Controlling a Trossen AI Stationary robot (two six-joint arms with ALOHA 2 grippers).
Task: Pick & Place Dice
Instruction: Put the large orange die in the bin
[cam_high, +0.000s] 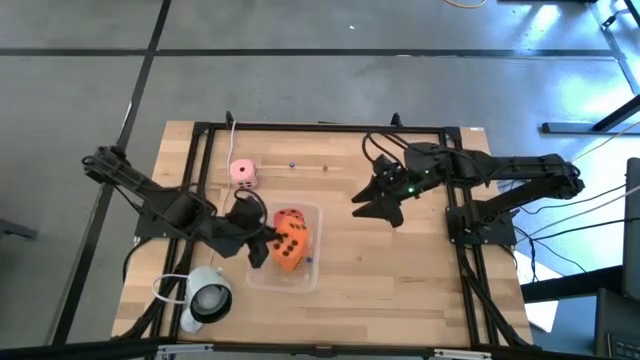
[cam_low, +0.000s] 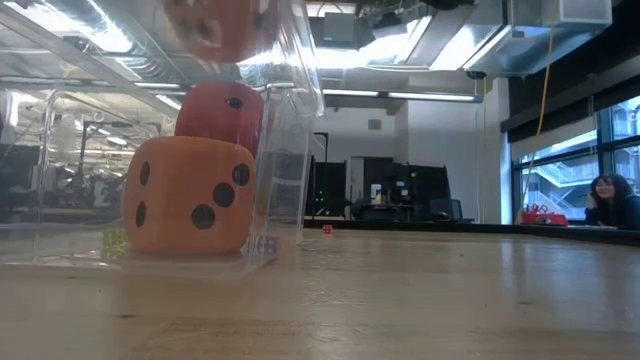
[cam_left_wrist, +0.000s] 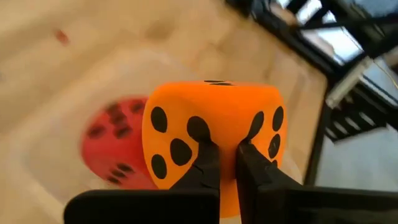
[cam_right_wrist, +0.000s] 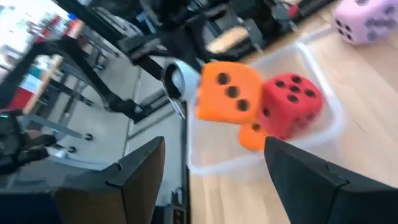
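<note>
A clear plastic bin (cam_high: 312, 250) stands on the wooden table. An orange die (cam_low: 190, 195) rests on the bin's floor, and a red die (cam_right_wrist: 292, 102) sits behind it. My left gripper (cam_high: 262, 245), shut, holds a second orange die (cam_left_wrist: 211, 118) above the bin; it also shows as the lifted die (cam_right_wrist: 227, 93) in the right wrist view. The pale pink die (cam_high: 243, 172) lies on the table beyond the bin. My right gripper (cam_high: 385, 205) is open and hovers to the right of the bin. My left gripper pinches the orange die between its two fingers (cam_left_wrist: 208, 165) on an edge where two pip faces meet (cam_left_wrist: 225, 134). The soft edge is dented in between them. The fingers come from the table's left side. The die (cam_low: 210, 25) hangs clear above the other dice.
A white round object (cam_high: 207, 298) sits near the table's near left corner. Small bits (cam_high: 325, 165) lie on the far strip of the table. Bare wood (cam_high: 400, 270) lies to the right of the bin. A person (cam_low: 610, 200) is in the room beyond the table.
</note>
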